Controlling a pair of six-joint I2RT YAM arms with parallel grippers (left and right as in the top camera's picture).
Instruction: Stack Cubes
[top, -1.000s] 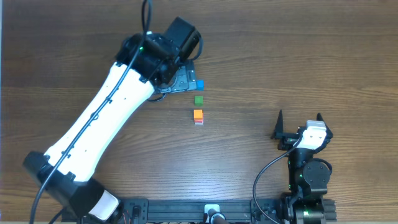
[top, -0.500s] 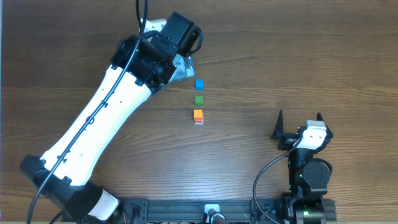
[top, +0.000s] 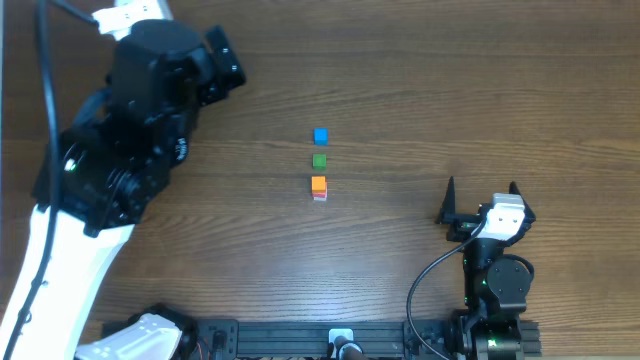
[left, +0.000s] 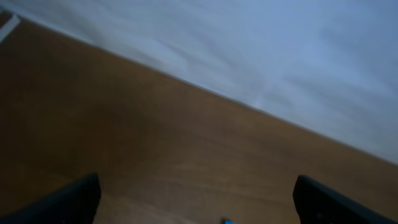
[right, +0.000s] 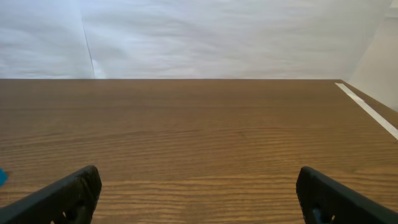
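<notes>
Three cubes are sitting on the wooden table (top: 500, 80) in a short straight row near its centre. The row's long axis is running away from the arm bases, straight up the top view.

- The blue cube (top: 320, 136) is lying farthest from the bases.
- The green cube (top: 319, 160) is sitting in the middle, just beside the blue one but not touching it.
- The orange cube (top: 318, 184) is lying nearest the bases, with a narrow gap to the green one. A pink sliver (top: 319, 196) is showing at its near edge; whether this is a cube underneath cannot be told.

Each cube is resting flat, its sides roughly square with the row. None is being held.

The left arm (top: 120, 150) is standing raised at the left of the table, well apart from the row. The left gripper (left: 196, 190) is hanging above bare wood with its jaws spread wide and nothing between them.

The right gripper (top: 481, 190) is sitting low beside its own base, to the right of the row and well apart from it. Its jaws are also standing spread and are gripping nothing. It is pointing along the table towards a white wall (right: 199, 37).
</notes>
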